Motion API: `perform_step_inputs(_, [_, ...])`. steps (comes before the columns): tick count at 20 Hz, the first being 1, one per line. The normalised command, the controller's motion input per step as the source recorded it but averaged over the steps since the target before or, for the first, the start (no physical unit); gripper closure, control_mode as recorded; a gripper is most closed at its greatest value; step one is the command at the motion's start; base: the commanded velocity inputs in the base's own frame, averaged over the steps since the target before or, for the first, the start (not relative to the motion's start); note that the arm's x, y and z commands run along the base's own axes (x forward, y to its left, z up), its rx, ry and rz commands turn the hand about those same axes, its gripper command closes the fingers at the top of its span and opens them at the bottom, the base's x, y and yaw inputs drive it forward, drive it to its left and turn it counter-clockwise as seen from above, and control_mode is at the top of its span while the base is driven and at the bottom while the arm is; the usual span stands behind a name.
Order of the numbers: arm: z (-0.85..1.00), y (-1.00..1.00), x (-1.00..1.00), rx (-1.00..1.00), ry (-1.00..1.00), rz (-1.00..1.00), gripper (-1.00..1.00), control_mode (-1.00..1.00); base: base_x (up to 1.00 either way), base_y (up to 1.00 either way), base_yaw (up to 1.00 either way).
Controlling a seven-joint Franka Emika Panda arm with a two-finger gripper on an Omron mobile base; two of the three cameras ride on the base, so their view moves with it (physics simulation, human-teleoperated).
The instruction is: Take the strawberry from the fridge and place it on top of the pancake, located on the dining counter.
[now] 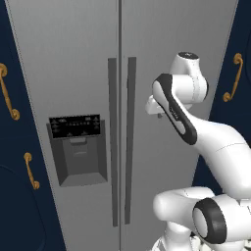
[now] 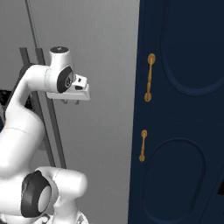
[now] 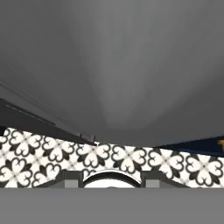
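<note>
A: Left base view: the fridge (image 1: 98, 73) is closed, the gripper (image 1: 156, 110) beside its right handle (image 1: 130, 137); the strawberry is presumably inside.

B: Right base view: jaws' spread unreadable. Hand view: floor tiles (image 3: 109, 159) below; a misaligned reach could miss that handle.

Kitchen: steel two-door fridge (image 1: 73, 98), navy cabinets (image 2: 179, 113) with brass handles, patterned floor tiles (image 3: 131, 159).

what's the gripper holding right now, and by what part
Nothing. The gripper hangs in front of the closed fridge, apart from its handles, with nothing between its fingers.
</note>
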Motion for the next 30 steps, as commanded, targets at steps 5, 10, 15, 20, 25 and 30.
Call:
perform_step_inputs(5, [0.0,0.02,-0.64,0.0,-0.11,0.01,-1.0,-1.0,0.0,0.0,0.0])
perform_step_inputs(10, [0.01,0.0,-1.0,-0.01,-0.29,0.0,-1.0,-1.0,0.0,0.0,0.0])
perform_step_inputs(15, [0.0,0.0,-0.7,0.0,-0.12,-0.01,-1.0,-1.0,0.0,0.0,0.0])
perform_step_inputs(20, [0.18,0.0,-0.72,0.0,0.0,-0.12,-1.0,-1.0,0.0,0.0,0.0])
perform_step_inputs(25, [0.38,0.0,-0.52,0.0,0.0,-0.14,-1.0,-1.0,0.0,0.0,0.0])
perform_step_inputs(30, [0.38,0.0,-0.47,0.0,0.0,0.0,-1.0,-1.0,0.0,0.0,0.0])
